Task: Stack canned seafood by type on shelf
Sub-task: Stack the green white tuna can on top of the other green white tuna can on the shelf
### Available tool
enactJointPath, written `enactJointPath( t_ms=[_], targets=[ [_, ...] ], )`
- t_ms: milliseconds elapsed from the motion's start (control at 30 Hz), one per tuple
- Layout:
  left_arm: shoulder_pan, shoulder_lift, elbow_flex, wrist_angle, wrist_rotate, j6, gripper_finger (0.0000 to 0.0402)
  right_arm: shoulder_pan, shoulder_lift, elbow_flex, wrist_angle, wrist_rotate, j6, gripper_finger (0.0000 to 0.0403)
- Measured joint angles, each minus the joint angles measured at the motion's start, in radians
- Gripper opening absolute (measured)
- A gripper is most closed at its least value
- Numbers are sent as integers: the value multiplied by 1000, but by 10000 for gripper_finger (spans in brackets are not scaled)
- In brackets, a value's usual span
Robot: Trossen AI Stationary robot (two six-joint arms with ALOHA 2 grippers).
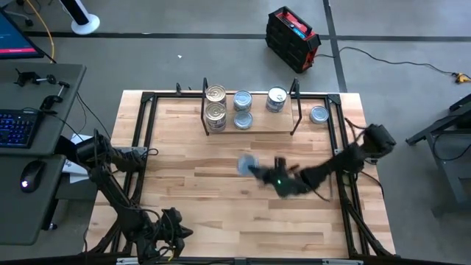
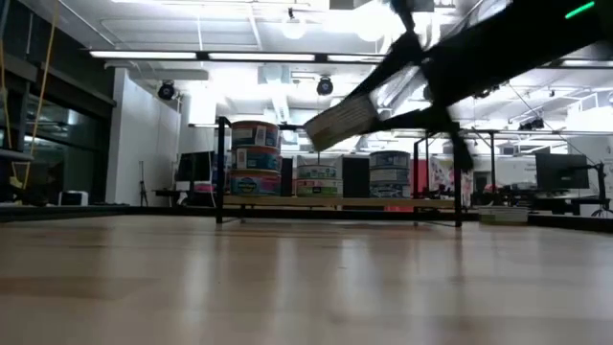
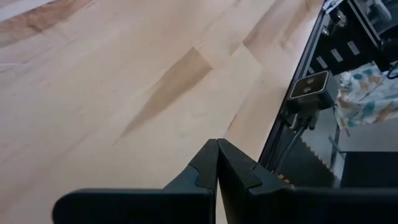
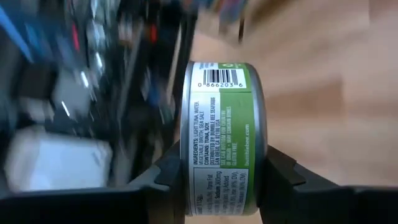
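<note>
- Green-labelled tin [image 4: 219, 140] squeezed between the two dark fingers [image 4: 283, 180] of the right gripper [image 1: 254, 170], one finger on each flat end.
- Held up off the wooden table [image 1: 191, 206], near the middle, tilted a little.
- From the table's middle, light wooden shelf [image 1: 250, 125] at about 12 o'clock, near the far edge.
- On the shelf: gold tins [image 1: 215, 104] stacked at the shelf's 9 o'clock end, silver-blue tins [image 1: 243, 109] in the middle, a stack of shiny tins [image 1: 277, 99] toward 3 o'clock.
- One more tin [image 1: 319, 114] alone on the table, just past the shelf's 3 o'clock end.
- Left gripper [image 3: 217, 163] pressed tight together, holding nothing, low over the table near its 8 o'clock corner.
</note>
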Motion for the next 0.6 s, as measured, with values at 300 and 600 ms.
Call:
enactJointPath(
  t_ms=[300, 600],
  targets=[
    [35, 0, -1, 3, 0, -9, 0, -380, 20, 25, 155, -90, -23, 114],
    [40, 0, -1, 6, 1, -25, 0, -549, 20, 187, -170, -188, -25, 114]
  ],
)
